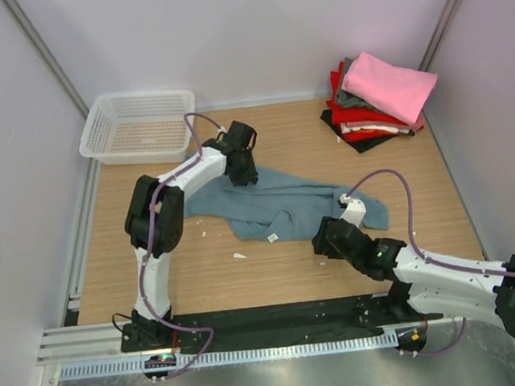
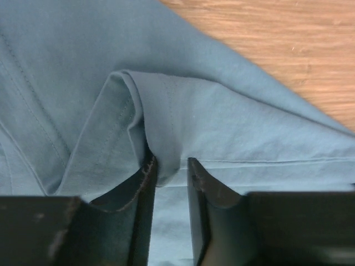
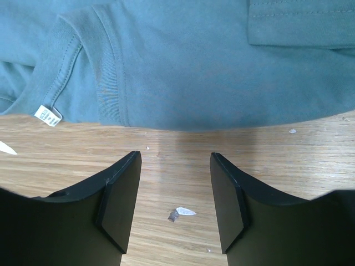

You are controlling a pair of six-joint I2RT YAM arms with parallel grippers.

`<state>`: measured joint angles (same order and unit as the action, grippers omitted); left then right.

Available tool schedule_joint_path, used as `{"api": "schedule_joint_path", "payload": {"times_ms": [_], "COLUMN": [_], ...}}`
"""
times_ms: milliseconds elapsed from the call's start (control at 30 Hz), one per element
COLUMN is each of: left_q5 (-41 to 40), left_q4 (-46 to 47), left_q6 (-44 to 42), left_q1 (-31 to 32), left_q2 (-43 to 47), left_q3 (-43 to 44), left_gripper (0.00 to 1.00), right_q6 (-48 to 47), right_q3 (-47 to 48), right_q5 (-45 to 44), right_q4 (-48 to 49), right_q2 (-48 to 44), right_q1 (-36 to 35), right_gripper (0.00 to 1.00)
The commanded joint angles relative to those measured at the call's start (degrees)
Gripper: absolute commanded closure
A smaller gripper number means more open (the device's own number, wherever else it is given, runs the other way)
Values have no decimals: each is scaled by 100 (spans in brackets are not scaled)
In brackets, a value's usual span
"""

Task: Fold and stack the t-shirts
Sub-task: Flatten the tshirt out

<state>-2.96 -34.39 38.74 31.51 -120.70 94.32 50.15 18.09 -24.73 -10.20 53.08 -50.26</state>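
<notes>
A large dusty teal-blue t-shirt [image 1: 277,205] lies crumpled in the middle of the wooden table. My left gripper [image 1: 242,172] is at its far left part, closing on a raised fold of the teal cloth [image 2: 222,111]; in the left wrist view the gripper [image 2: 172,166] does not yet have the fold pinched between its tips. My right gripper [image 1: 328,241] is open and empty just above bare wood, near the shirt's front edge. In the right wrist view the gripper [image 3: 175,158] faces the shirt [image 3: 194,61], whose collar and white label [image 3: 47,115] show. A stack of folded t-shirts [image 1: 369,123], pink [image 1: 391,84] on top, sits at the back right.
A white plastic lattice basket [image 1: 137,124] stands at the back left corner. Small white scraps lie on the wood, one between my right fingers [image 3: 180,212]. Grey walls close in the table on three sides.
</notes>
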Motion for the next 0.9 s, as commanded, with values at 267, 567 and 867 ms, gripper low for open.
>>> {"api": "schedule_joint_path", "payload": {"times_ms": [267,567,867], "left_q5": [-143,-407,-196], "left_q4": [-480,-1394,-1562], "left_q6": [-270,-340,-719], "left_q1": [57,-162,-338], "left_q2": [371,1857,1980], "left_q3": [253,640,429], "left_gripper": [100,100,100], "right_q6": [555,350,-102], "right_q3": [615,2393,2559], "right_q5": [-1265,-1791,-954], "right_q4": [-1428,-3772,-2874], "right_q2": [-1159,-79,1106], "right_q1": [-19,1445,1923], "right_gripper": [37,38,42]}}
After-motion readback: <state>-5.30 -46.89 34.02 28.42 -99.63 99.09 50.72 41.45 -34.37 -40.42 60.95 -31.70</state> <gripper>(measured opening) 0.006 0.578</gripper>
